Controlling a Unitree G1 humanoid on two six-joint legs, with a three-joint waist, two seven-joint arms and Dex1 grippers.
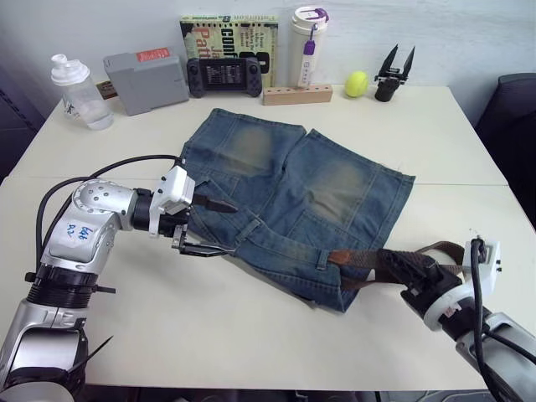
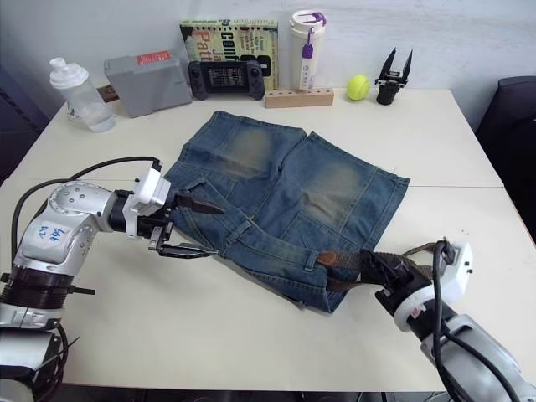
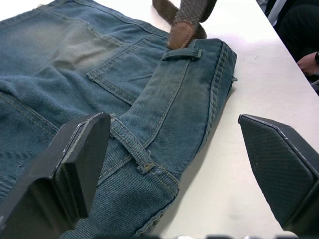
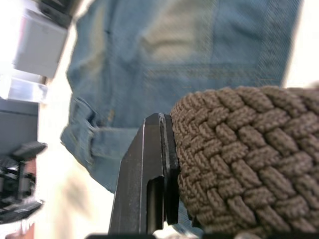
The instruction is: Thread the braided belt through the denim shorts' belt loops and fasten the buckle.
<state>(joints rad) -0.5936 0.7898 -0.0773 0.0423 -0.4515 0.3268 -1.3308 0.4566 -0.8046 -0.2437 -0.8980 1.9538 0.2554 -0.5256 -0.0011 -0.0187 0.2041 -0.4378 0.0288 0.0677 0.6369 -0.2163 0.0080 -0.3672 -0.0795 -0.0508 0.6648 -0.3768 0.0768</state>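
At the near right of the table (image 1: 251, 335), the right gripper (image 1: 408, 268) is clamped on the braided belt (image 1: 377, 261); in the right wrist view the woven strap (image 4: 239, 159) is pressed against one black finger (image 4: 144, 184). The belt's tan leather tip (image 1: 341, 257) is seen at the near right corner of the waistband, just beside a belt loop (image 1: 322, 258), and the rest of the strap is looped back over the tabletop toward the right arm. The buckle cannot be made out.

The left gripper (image 1: 211, 228) is held with its fingers spread apart at the left end of the waistband, one finger over the denim and one beside the edge over the bare table. In the left wrist view the two pads (image 3: 82, 154) are seen wide of each other, with nothing between them but the waistband edge and a second belt loop (image 3: 132, 149) just ahead.

The denim shorts (image 1: 293, 193) are laid flat in the middle of the table, waistband toward the robot, legs pointing away, with yellowish worn patches on both seat panels.

Along the far edge of the table are seen a clear shaker bottle (image 1: 75, 90), a grey box (image 1: 145, 78), a black game controller (image 1: 228, 76), a book (image 1: 228, 38) stood behind it, a wooden block (image 1: 297, 93), a white tumbler (image 1: 308, 46), a yellow-green ball (image 1: 356, 83) and a spare black gripper (image 1: 394, 74).
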